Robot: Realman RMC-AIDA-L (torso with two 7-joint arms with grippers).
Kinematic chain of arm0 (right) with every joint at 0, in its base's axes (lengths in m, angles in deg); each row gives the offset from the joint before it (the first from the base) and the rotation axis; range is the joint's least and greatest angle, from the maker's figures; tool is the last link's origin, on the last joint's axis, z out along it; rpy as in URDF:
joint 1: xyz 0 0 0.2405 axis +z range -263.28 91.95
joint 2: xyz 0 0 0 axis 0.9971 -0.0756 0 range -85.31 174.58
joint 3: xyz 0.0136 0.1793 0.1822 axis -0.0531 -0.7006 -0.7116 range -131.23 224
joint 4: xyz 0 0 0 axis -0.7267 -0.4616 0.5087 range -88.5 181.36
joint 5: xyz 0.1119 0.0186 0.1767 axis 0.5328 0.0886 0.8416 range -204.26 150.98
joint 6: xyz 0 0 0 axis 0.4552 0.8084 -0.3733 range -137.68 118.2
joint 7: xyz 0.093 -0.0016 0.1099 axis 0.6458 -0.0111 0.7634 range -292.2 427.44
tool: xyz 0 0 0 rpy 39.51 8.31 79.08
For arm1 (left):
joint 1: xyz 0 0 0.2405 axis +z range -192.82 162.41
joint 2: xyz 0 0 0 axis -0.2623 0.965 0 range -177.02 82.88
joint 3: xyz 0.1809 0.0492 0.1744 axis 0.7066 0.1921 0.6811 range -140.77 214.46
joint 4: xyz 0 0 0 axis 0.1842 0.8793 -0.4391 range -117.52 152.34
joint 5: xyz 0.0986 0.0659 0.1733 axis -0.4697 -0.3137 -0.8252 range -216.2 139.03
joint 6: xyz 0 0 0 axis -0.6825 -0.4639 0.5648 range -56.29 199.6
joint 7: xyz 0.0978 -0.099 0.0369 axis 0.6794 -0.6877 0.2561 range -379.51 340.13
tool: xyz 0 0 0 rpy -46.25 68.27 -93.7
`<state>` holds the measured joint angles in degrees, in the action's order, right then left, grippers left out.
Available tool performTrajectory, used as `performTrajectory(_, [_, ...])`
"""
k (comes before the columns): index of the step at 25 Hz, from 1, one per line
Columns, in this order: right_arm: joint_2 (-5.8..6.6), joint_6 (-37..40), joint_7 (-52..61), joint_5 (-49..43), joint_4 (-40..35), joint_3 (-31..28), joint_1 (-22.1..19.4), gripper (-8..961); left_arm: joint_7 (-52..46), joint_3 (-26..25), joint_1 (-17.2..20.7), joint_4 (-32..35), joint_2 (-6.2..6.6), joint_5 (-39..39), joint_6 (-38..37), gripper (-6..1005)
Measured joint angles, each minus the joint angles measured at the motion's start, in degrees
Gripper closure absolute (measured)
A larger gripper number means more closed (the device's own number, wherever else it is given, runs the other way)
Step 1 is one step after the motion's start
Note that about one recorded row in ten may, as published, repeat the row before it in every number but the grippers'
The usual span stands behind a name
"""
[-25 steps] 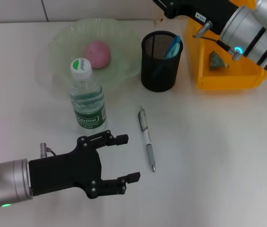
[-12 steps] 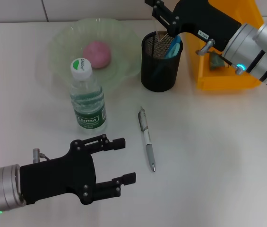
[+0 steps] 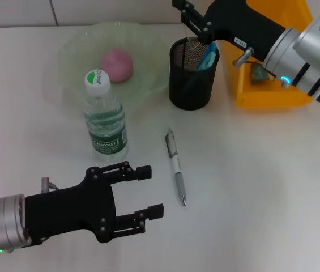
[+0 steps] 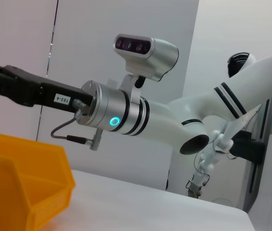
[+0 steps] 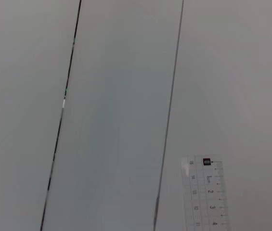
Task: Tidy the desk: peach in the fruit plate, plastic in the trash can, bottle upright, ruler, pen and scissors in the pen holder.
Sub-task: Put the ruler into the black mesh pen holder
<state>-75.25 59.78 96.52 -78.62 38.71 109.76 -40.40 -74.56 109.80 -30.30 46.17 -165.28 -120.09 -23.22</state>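
Note:
My right gripper (image 3: 196, 24) hovers over the black mesh pen holder (image 3: 191, 85), shut on a clear ruler (image 3: 192, 47) whose lower end hangs inside the holder. The ruler also shows in the right wrist view (image 5: 206, 192). Blue scissors (image 3: 208, 55) stand in the holder. A silver pen (image 3: 175, 166) lies on the desk in front of the holder. My left gripper (image 3: 150, 191) is open and empty, raised above the desk just left of the pen. The water bottle (image 3: 104, 116) stands upright. The pink peach (image 3: 116, 64) lies in the green fruit plate (image 3: 148, 85).
An orange bin (image 3: 261, 97) stands right of the holder with a crumpled greenish piece of plastic (image 3: 259, 73) in it. The bin (image 4: 27, 178) and my right arm (image 4: 121, 108) also show in the left wrist view.
My right gripper has barely moved, still holding the ruler. My left arm has barely moved.

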Motion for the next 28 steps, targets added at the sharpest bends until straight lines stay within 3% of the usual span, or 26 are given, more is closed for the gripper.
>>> performTrajectory(8, [0.0,-4.1,-0.4,0.0,0.3,0.0,0.9,559,0.0,0.0,-0.1,0.3,-0.07,0.1,-0.1,298])
performTrajectory(28, [0.0,-2.7,-1.1,-0.4,1.7,0.0,0.9,547,0.3,0.0,-0.6,0.2,-0.02,0.3,-0.2,302])
